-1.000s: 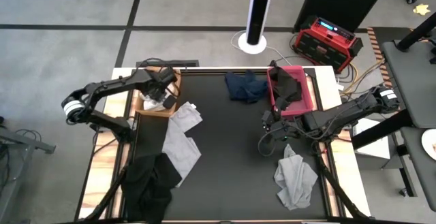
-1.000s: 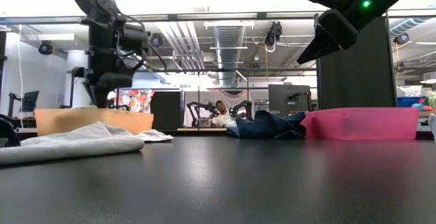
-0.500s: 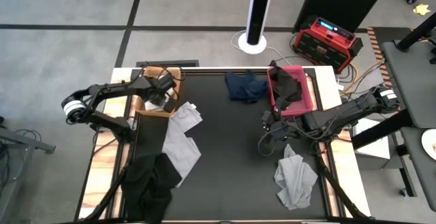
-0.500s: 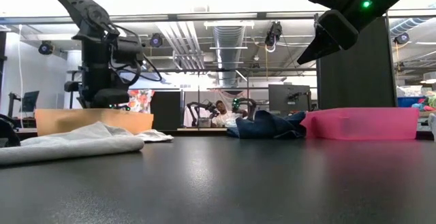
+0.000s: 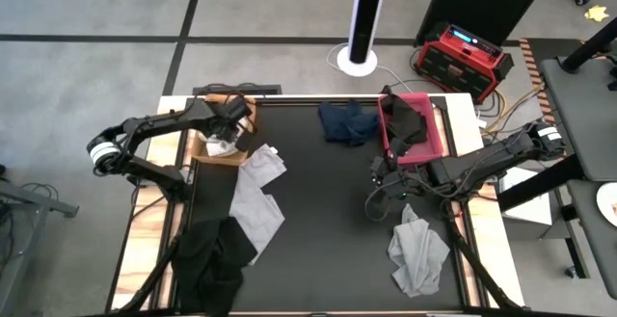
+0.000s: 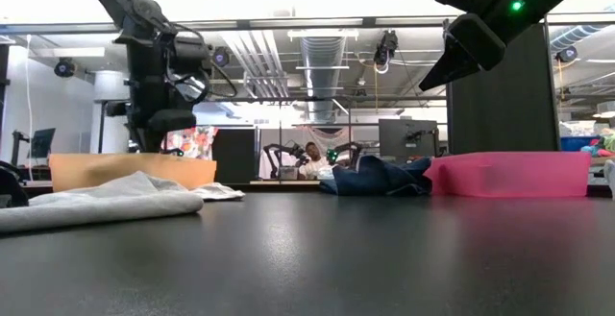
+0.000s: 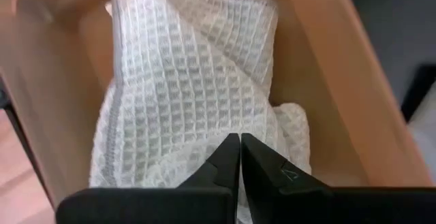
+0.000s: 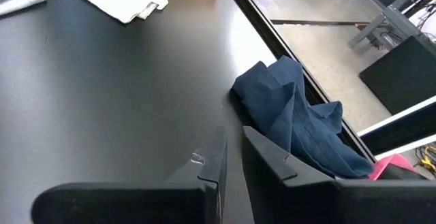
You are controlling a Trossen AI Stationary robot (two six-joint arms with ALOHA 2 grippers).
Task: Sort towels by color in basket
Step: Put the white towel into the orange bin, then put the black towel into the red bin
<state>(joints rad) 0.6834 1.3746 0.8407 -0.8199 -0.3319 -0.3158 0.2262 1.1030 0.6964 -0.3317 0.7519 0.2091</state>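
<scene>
A white waffle towel (image 7: 184,81) lies bunched inside the tan basket (image 6: 135,170) at the table's far left. My left gripper (image 7: 240,142) is shut and points steeply down over the towel's middle. My right gripper (image 5: 378,171) hangs shut and empty above the table, near the pink basket (image 5: 436,129), which holds a black towel (image 5: 409,120). A navy towel (image 5: 347,121) lies beside the pink basket. A white towel and a grey one (image 5: 258,197), a black towel (image 5: 217,259) and a light grey towel (image 5: 419,250) lie on the table. My left gripper's shut fingertips (image 7: 230,149) stand right over the white towel's middle, coming from above. I cannot tell whether they touch the cloth.
The table's black surface (image 5: 328,221) is bare between the cloth piles. A red device (image 5: 463,59) and a white post (image 5: 364,18) stand on the floor beyond the far edge. A person sits in the room behind the table (image 6: 309,158).
My left gripper, shut throughout, has dipped down into the tan basket toward the white towel and then risen again, tipping slightly. The white towel stays in the basket.
</scene>
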